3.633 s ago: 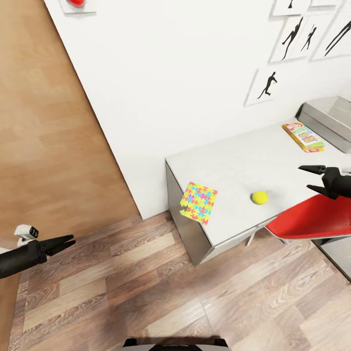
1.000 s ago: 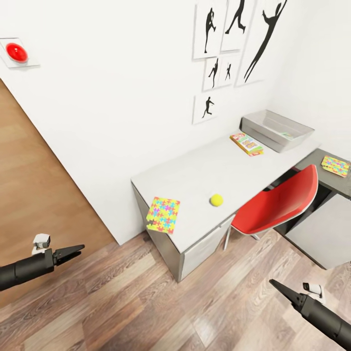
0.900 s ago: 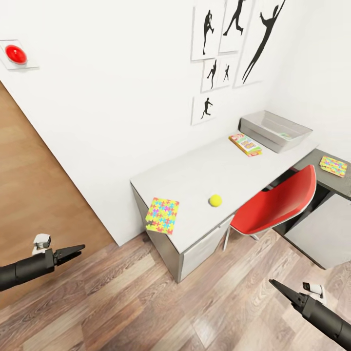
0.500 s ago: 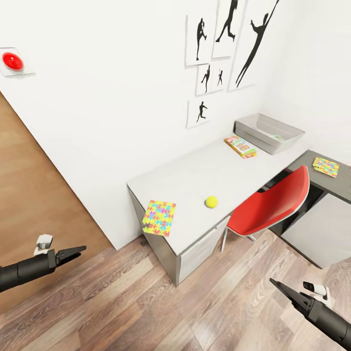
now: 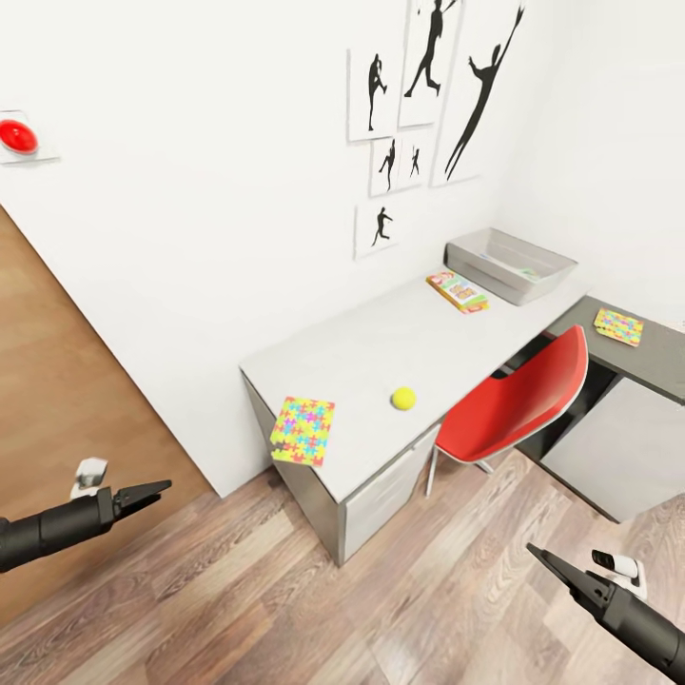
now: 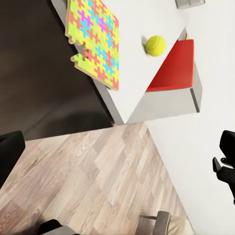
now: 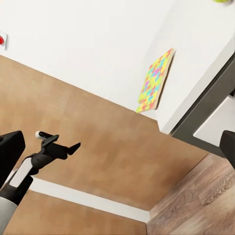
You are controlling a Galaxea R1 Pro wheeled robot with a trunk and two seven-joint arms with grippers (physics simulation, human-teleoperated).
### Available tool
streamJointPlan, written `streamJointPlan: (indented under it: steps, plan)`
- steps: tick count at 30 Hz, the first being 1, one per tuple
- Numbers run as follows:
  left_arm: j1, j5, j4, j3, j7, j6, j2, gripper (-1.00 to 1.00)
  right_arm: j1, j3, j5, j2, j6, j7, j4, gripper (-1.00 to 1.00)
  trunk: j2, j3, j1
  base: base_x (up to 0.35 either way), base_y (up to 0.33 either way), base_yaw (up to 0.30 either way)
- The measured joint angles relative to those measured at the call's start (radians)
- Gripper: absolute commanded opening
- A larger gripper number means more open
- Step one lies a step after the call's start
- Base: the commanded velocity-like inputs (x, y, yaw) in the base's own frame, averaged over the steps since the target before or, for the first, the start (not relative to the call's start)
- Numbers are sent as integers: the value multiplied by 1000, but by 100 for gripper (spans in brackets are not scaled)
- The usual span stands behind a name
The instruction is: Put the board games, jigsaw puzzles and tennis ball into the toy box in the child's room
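Long pale grey desk top (image 5: 381,352) runs along the white wall, from near-left to far-right, joined at its far end to a dark grey cabinet w/ white door (image 5: 656,366). At the near-left corner of the desk lies a thin flat jigsaw puzzle card in yellow, pink, blue & green (image 5: 303,430), one edge hanging just over the desk rim; also seen in left wrist view (image 6: 94,40) and right wrist view (image 7: 155,81). Yellow-green tennis ball (image 5: 403,398) sits on the desk right of that card, near the front edge, apart from it. Red moulded chair (image 5: 518,400) is tucked against the desk just right of the ball.

At the far end, shallow light grey toy box w/ thick rim (image 5: 476,259) stands on the desk against the wall; sth small lies inside, too small to tell what. Just in front of it lies a flat board game box w/ green-white cover & red band (image 5: 458,291), close to the bin, contact unclear. Second puzzle-patterned card (image 5: 618,326) lies flat on the dark cabinet top, well apart from the rest.

Both arms are low over the wood-plank floor (image 5: 285,590), well short of the desk. Left gripper (image 5: 145,493) at the near left: fingers wide open, nothing between them. Right gripper (image 5: 544,561) at the near right: fingers wide open, nothing held.
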Motion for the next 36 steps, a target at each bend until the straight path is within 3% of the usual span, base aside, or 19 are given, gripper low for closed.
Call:
streamJointPlan:
  steps: [10,18,36]
  plan:
    - [-2,-5,1,0,56,-1,-7,100,0,1,0,0,0,1,1,100,0,16,0,88,0,-74]
    - [-5,-5,2,0,103,0,-34,100,0,-1,-1,0,0,-2,3,100,0,20,0,199,-49,-15]
    - [-6,-5,0,0,114,0,-40,100,0,-7,-1,0,-3,-9,5,100,0,21,0,87,-7,-1]
